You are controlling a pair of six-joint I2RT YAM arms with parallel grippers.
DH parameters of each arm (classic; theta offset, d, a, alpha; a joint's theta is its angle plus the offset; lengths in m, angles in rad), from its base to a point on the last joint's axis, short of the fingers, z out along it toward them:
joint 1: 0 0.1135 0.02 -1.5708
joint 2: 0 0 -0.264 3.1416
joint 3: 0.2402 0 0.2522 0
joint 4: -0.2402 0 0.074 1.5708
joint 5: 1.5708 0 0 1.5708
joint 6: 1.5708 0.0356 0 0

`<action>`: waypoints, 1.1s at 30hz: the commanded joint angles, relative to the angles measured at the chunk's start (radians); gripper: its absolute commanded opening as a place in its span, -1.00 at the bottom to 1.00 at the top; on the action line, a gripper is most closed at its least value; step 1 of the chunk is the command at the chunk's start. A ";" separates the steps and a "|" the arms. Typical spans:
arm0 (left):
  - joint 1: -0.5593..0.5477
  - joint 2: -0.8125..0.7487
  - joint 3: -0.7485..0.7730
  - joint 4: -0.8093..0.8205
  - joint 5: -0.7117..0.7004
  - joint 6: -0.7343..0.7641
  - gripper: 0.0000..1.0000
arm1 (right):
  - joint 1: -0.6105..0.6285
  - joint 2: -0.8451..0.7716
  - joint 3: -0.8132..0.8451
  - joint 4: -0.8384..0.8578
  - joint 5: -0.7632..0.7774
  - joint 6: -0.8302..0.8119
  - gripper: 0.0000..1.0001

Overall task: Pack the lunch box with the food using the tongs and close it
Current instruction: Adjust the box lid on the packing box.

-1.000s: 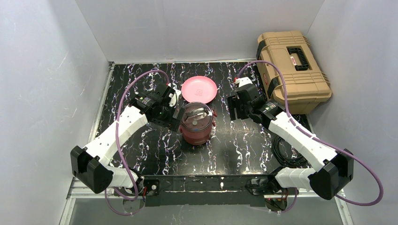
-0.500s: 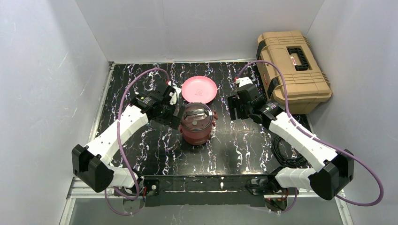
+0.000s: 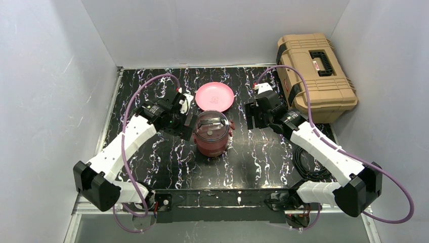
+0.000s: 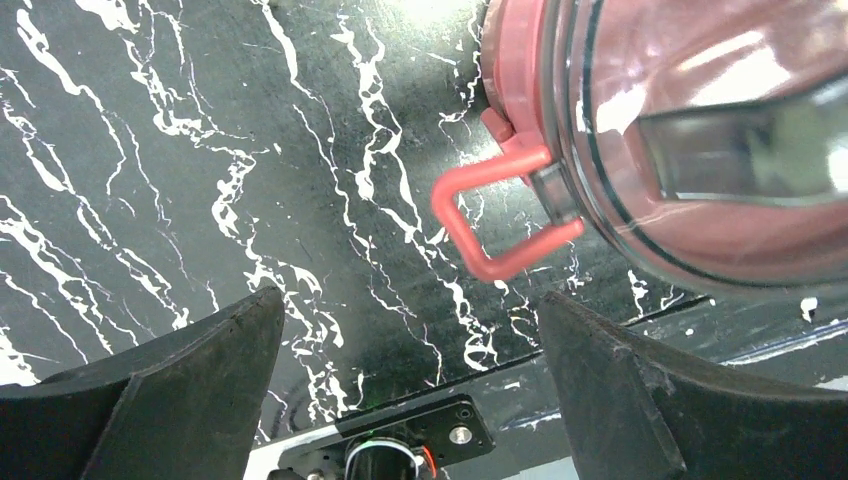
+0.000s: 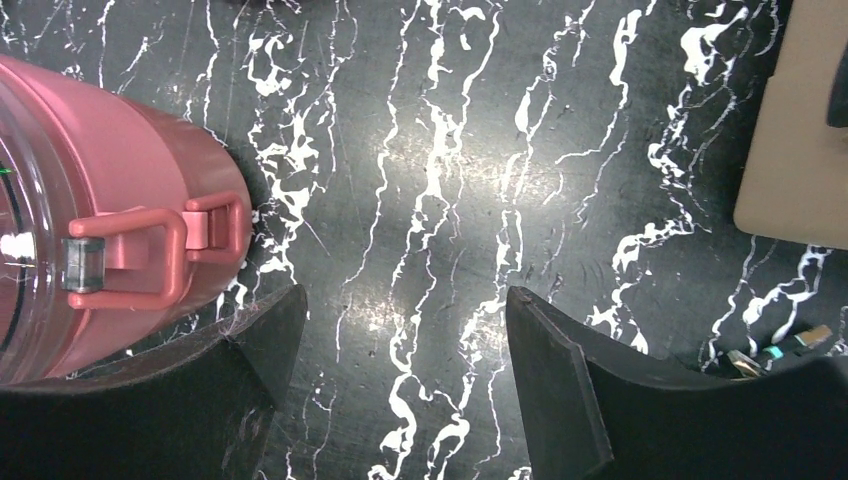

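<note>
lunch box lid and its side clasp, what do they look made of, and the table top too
Lunch box lid: probably clear pink-tinted plastic, glossy; it shows through and carries bright reflections. Side clasp: opaque pink plastic, a smooth moulded loop. Table top: glossy black with white veins; real marble or printed laminate, cannot tell.

left arm [image 3: 126, 144]: white shells on the long links, chunky black joint blocks
right arm [image 3: 324, 149]: same deal, white links, black blocks at shoulder and wrist
cables [image 3: 132, 104]: purple, one long loop per arm
left gripper [image 4: 410, 310]: two matte black wedge fingers [image 4: 170, 400]
right gripper [image 5: 405, 300]: same black wedges, flat inner faces
wrist marking [image 3: 254, 86]: tiny red bit, unreadable
</note>
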 commanded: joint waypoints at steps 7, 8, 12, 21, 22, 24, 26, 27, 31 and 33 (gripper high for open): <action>-0.003 -0.029 0.211 -0.129 0.172 -0.075 0.76 | -0.006 0.058 -0.018 0.114 -0.077 0.027 0.62; -0.011 -0.016 0.226 -0.123 0.196 -0.084 0.73 | -0.006 0.068 -0.016 0.116 -0.072 0.023 0.61; -0.061 0.054 0.286 -0.105 0.220 -0.098 0.70 | -0.006 0.104 -0.012 0.138 -0.105 0.021 0.61; -0.111 0.167 0.370 -0.069 0.218 -0.133 0.66 | -0.006 0.164 -0.021 0.181 -0.183 0.025 0.59; -0.112 0.174 0.378 -0.061 0.218 -0.143 0.67 | -0.006 0.168 -0.022 0.184 -0.191 0.027 0.59; -0.111 0.184 0.389 -0.046 0.216 -0.161 0.68 | -0.006 0.174 -0.023 0.189 -0.202 0.028 0.58; -0.111 0.199 0.399 -0.035 0.209 -0.174 0.70 | -0.006 0.180 -0.025 0.192 -0.209 0.032 0.58; -0.112 0.204 0.403 -0.029 0.207 -0.179 0.71 | -0.006 0.182 -0.027 0.193 -0.212 0.032 0.58; -0.112 0.221 0.413 -0.008 0.193 -0.192 0.76 | -0.007 0.183 -0.032 0.194 -0.215 0.032 0.57; -0.112 0.234 0.416 -0.002 0.184 -0.194 0.77 | -0.006 0.182 -0.037 0.193 -0.215 0.030 0.57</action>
